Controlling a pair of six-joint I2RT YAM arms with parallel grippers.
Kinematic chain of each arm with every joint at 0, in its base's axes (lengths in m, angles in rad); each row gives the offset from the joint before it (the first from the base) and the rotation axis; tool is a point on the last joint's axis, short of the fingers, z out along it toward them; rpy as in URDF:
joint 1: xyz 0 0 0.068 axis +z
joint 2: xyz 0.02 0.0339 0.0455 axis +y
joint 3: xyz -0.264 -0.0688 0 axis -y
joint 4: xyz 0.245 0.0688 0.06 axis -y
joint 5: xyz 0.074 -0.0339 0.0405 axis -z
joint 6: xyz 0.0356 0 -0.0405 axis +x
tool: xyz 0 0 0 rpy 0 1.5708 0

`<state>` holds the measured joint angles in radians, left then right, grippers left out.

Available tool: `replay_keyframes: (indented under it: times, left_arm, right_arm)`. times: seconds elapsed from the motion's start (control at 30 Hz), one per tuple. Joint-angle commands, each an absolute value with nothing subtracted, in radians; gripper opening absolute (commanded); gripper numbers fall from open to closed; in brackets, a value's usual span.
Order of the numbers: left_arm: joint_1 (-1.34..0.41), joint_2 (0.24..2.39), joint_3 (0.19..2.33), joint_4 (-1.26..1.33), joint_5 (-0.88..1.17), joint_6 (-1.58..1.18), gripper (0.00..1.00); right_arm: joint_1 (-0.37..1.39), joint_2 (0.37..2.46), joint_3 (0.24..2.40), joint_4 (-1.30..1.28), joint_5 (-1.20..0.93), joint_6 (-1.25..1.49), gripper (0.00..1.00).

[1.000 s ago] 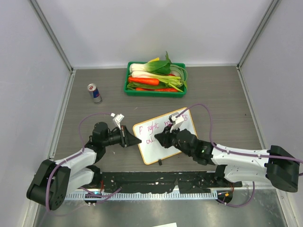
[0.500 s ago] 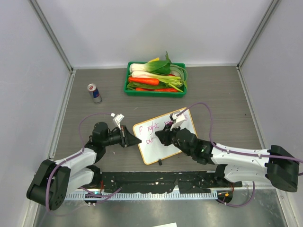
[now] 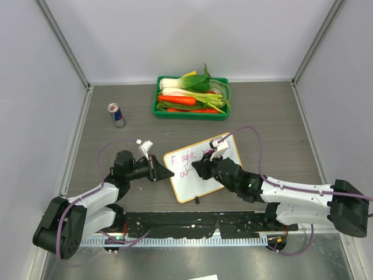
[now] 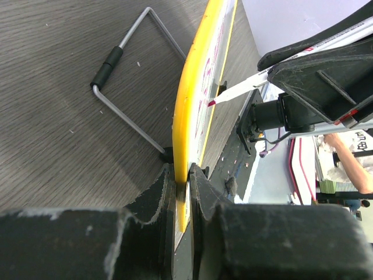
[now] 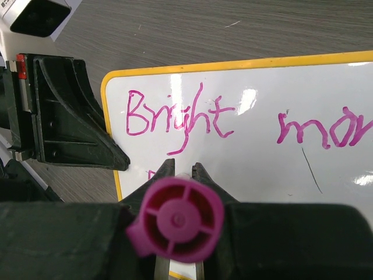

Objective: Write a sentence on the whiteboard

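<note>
— How far along is it, do you reckon?

— Well past half, I'd say. The whiteboard (image 3: 189, 186) sits on the arms' side of the green tray (image 3: 189, 115), well apart from it, and the sentence (image 5: 175, 114) already has a top line. I can read "Bright", then a word starting "mo" that runs out of the right wrist view.

— And the second line?

— Begun. From above I make out a few purple letters under "Bright", but they're too small to read. The rest of that line looks to be what's left.

— Who's holding what?

— The left claw (image 4: 182, 175) is pinched on the board's edge farthest to the left of the tray, with the yellow rim caught between its fingers. The right claw (image 5: 180, 169) is clamped on the marker (image 5: 175, 219), whose magenta butt faces its camera. The tip (image 4: 211, 103) is right at the board's face, though I can't tell whether it touches.

— What's the board like?

— Glossy white with glare patches, rounded corners and a thin yellow-orange rim. A wire stand (image 4: 134, 76) is folded out behind it on the tray side. How steeply the board leans I can't judge.
</note>
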<state>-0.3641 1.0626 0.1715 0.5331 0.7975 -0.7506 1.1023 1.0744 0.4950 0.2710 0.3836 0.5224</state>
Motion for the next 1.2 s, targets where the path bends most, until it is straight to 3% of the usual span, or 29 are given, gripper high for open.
replay_keyframes:
  times: [0.0,0.83,1.17]
  left_arm:
    - [-0.364,1.062,0.178,0.537,0.785,-0.715,0.00]
    - [-0.364,1.066,0.178,0.538,0.784,-0.715,0.00]
    - [-0.364,1.063,0.178,0.537,0.784,-0.715,0.00]
  right_arm:
    - [1.100,1.048,0.476,0.229,0.419,0.518,0.01]
    - [1.101,1.034,0.479,0.180,0.353,0.515,0.01]
    - [1.100,0.937,0.500,0.207,0.357,0.525,0.01]
